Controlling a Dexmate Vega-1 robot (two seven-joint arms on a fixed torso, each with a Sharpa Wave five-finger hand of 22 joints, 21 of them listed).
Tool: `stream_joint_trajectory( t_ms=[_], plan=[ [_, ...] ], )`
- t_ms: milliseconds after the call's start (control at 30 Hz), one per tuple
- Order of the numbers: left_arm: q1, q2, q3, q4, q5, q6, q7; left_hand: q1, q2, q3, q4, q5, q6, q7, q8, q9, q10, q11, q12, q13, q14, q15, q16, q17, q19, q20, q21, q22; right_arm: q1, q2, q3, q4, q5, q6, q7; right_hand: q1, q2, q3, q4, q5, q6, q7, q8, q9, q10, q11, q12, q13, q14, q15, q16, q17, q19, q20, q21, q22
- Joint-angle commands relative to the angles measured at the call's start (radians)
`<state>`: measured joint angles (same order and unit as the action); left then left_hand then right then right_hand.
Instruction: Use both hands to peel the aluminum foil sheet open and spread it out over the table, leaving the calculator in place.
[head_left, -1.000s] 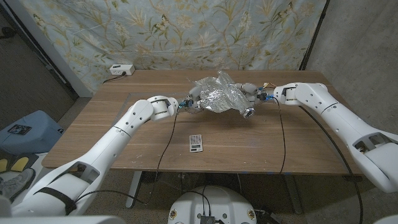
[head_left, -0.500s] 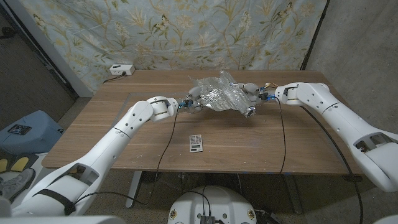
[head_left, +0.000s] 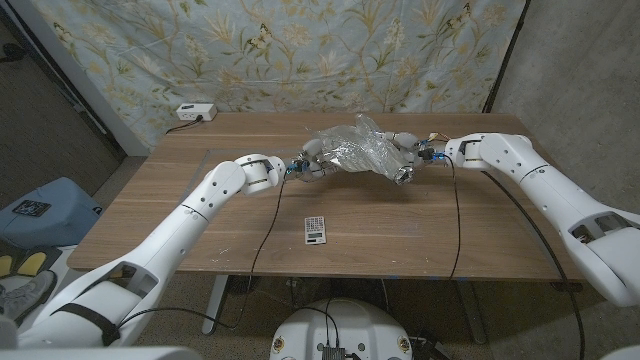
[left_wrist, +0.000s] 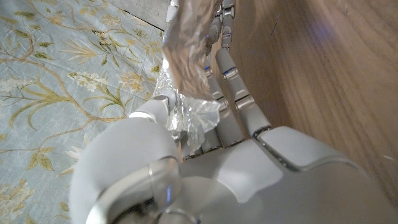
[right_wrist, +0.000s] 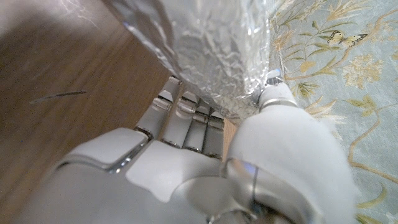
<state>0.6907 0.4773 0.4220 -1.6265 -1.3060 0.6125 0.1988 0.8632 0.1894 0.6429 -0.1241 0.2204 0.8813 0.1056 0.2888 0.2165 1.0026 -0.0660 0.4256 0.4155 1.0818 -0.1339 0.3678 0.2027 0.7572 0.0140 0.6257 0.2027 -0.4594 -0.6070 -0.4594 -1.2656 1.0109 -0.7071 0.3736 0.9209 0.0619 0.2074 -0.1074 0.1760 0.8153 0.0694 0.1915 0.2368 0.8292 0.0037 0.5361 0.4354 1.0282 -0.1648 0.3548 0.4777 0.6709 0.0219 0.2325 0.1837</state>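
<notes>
Head view: foil (head_left: 355, 153) crumpled at 12 o'clock, gripped by left hand (head_left: 312, 160) and right hand (head_left: 404, 160); unspread over tabletop (head_left: 180, 195); calculator (head_left: 315, 229) untouched at 6 o'clock.

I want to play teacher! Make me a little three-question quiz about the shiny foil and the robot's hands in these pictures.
1. True or false: the foil lies flat and smooth on the table.
2. Which hands hold the foil? A) the left hand alone B) the right hand alone C) both hands
3. Fill in: the small grey thing lying on the table nearer the robot than the foil is a ____.

Key
1. False: it is a crumpled bundle stretched between the two hands.
2. C: each hand grips one end, as the wrist views show.
3. Calculator; neither hand touches it.
</notes>
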Motion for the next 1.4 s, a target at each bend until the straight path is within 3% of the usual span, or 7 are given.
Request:
stream_joint_trajectory(
  t_ms=[33,233,767,1400],
  plan=[
    [-0.001,0.005,0.005,-0.002,0.013,-0.003,-0.005,0.003,0.007,0.003,0.004,-0.005,0.029,0.018,0.006,0.006,0.031,-0.027,0.007,0.007,0.008,-0.01,0.008,0.005,-0.003,0.0,0.008,0.002,0.003,0.01,-0.003,0.053,0.0,0.032,0.084,-0.029,-0.011,-0.007,0.01,-0.001,-0.012,-0.002,-0.004,0.0,-0.008,0.0,-0.004,0.0,-0.011,-0.018,-0.01,-0.002,-0.002,0.008,-0.002,0.003],
    [-0.003,0.008,0.01,-0.013,0.03,-0.007,0.006,0.004,0.007,0.005,0.005,-0.008,0.03,0.017,0.004,0.009,0.028,-0.032,0.007,0.011,0.006,-0.009,0.006,0.006,-0.006,-0.001,0.01,0.002,-0.012,0.019,0.007,0.071,0.002,0.073,0.12,-0.021,-0.011,-0.005,0.0,0.005,0.001,-0.016,0.004,-0.001,-0.009,-0.019,-0.008,-0.007,-0.013,-0.022,-0.01,0.003,-0.013,0.0,-0.007,0.003],
    [-0.007,0.028,0.011,-0.048,0.049,0.006,0.03,0.004,0.007,0.008,0.01,-0.013,0.027,0.016,-0.001,0.017,0.023,-0.027,0.01,0.022,0.0,-0.009,0.002,0.008,-0.015,0.0,0.016,0.002,-0.058,0.054,0.046,0.105,0.028,0.183,0.198,-0.002,-0.006,-0.002,-0.017,0.009,-0.001,-0.025,0.006,-0.003,-0.019,-0.027,-0.02,-0.02,-0.034,-0.029,-0.014,0.012,-0.023,-0.013,-0.011,0.003],
    [0.0,0.037,0.009,-0.061,0.041,0.011,0.035,0.004,0.005,0.012,0.014,-0.018,0.028,0.014,-0.006,0.025,0.022,-0.028,0.014,0.033,0.001,-0.009,0.001,0.01,-0.018,0.0,0.026,0.002,-0.084,0.057,0.065,0.099,0.056,0.185,0.201,-0.079,-0.04,-0.041,0.008,0.012,-0.025,-0.02,0.004,-0.006,-0.034,-0.016,-0.034,-0.03,-0.053,-0.017,-0.041,-0.007,-0.037,-0.009,-0.016,0.003]
  ],
)
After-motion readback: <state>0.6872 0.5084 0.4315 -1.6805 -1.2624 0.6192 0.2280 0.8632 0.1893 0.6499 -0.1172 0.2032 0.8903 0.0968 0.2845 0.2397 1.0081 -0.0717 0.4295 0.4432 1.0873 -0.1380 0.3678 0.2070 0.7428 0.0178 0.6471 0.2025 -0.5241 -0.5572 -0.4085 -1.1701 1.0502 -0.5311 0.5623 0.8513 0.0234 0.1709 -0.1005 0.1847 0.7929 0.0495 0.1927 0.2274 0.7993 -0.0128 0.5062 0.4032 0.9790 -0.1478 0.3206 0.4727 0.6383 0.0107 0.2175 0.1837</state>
